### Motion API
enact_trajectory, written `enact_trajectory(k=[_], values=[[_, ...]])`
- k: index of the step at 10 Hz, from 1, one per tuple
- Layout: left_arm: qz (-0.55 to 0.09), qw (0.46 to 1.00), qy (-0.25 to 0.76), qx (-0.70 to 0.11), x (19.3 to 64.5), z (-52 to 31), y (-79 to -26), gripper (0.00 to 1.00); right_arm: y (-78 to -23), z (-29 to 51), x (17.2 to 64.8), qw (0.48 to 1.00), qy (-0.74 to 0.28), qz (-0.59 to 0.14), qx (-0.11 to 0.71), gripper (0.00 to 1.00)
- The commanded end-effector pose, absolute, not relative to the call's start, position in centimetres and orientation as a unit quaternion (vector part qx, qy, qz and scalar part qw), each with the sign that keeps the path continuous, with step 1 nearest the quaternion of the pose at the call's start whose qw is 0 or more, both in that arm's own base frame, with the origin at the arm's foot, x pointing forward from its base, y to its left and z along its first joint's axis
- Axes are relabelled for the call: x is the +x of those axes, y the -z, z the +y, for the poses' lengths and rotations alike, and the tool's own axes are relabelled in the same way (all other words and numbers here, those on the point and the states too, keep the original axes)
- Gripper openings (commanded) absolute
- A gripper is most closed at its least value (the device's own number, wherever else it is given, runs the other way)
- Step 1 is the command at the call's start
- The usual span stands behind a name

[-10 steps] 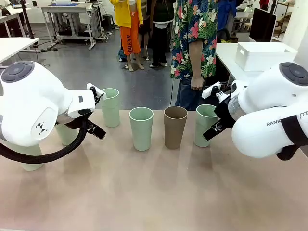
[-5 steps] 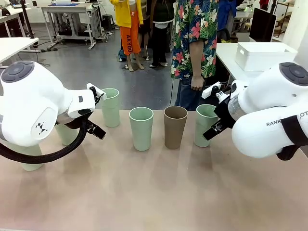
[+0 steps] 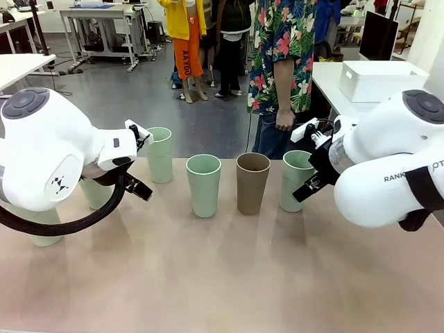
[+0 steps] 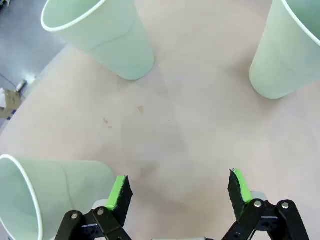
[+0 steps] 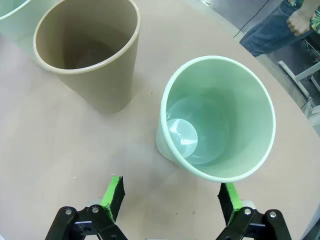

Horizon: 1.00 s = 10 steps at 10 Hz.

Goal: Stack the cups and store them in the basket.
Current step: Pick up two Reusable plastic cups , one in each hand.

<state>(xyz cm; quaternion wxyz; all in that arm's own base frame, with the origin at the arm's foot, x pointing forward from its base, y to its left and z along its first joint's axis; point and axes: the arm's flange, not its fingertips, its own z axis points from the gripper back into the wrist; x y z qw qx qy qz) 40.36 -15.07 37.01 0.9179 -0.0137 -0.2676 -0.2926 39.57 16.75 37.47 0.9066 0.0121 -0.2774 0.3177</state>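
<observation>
Six cups stand upright and unstacked on the desk: four in a loose row near its far edge, the brown cup third from the robot's left, and two more partly hidden behind the left arm. The left tool hangs released, jaws spread wide, over bare desk among three mint cups, none of them between its pads. The right tool is likewise released, jaws apart, just short of the rightmost mint cup, with the brown cup beside that. The basket sits on a separate white desk behind the right arm, well apart from the cups. By their look the cups are light, stiff, thin-walled plastic, matte rather than slick, and likely to tip or skate if nudged near the rim. A hold across the upper wall, or one finger inside the rim and one outside, seems safest. The near half of the desk is open, but the row stands close to the far edge, where a person stands, and neighbouring cups leave only modest clearance for spread jaws.
</observation>
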Motion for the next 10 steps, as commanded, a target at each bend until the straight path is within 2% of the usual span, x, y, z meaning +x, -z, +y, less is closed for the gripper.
enact_trajectory(k=[1, 2, 5, 10], values=[[-0.283, 0.914, 0.291, -0.025, 41.1, -14.7, -42.8, 1.0, -45.7, 15.2, 40.4, 0.903, -0.301, -0.308, 0.01, 1.0], [-0.282, 0.913, 0.294, -0.026, 41.1, -14.7, -43.2, 1.0, -46.0, 15.2, 40.3, 0.902, -0.302, -0.31, 0.011, 1.0], [-0.266, 0.897, 0.344, -0.074, 40.6, -13.4, -49.5, 1.0, -52.2, 12.3, 39.5, 0.892, -0.317, -0.32, 0.034, 1.0], [-0.267, 0.831, 0.463, -0.154, 39.9, -2.0, -58.0, 1.0, -57.0, 0.0, 40.5, 0.838, -0.415, -0.33, 0.126, 1.0]])
